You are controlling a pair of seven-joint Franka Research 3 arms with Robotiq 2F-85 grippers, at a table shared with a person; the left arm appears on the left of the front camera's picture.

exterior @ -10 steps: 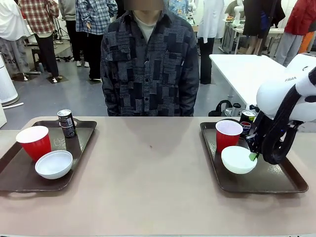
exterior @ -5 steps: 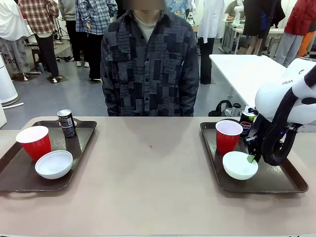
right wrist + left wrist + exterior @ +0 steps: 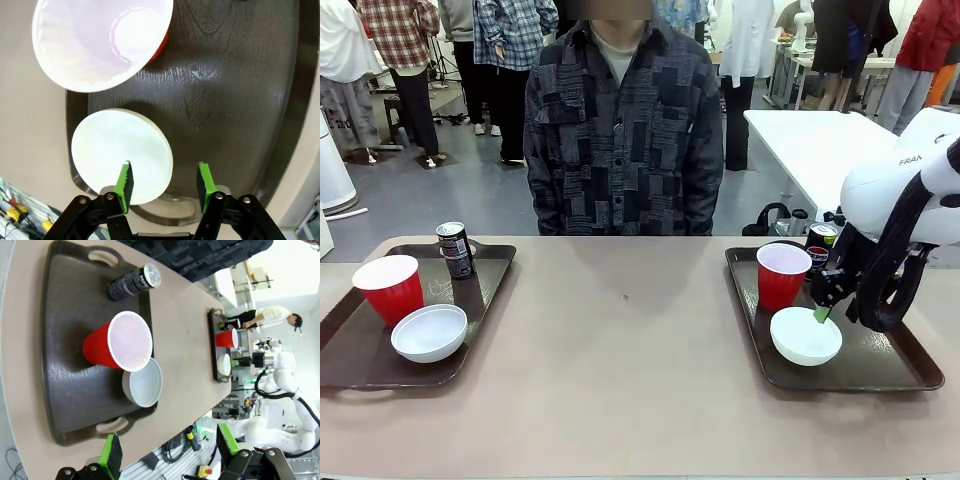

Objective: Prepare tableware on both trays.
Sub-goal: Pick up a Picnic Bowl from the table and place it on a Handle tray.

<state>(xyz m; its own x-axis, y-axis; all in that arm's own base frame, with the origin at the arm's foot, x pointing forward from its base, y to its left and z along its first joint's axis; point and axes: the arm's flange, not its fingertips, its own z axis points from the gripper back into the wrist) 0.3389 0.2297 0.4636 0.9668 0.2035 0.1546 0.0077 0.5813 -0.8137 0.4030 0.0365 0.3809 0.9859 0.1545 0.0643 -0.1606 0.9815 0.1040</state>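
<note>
Right gripper (image 3: 164, 180) poised over right-hand tray (image 3: 880, 370), jaws parted and empty, straddling rim of white bowl (image 3: 805, 335) set beside red cup (image 3: 782, 275). Left gripper (image 3: 169, 454) spread wide, empty, off to the side of left tray (image 3: 65, 365).

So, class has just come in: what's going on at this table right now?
Two trays are being laid with tableware. The right gripper hangs just above the white bowl on the right tray, fingers apart, holding nothing; the bowl sits beside a red cup and a can. The left tray carries its own cup, bowl and can. The left gripper is open, off to the side of it. A person stands across the table, watching.
</note>
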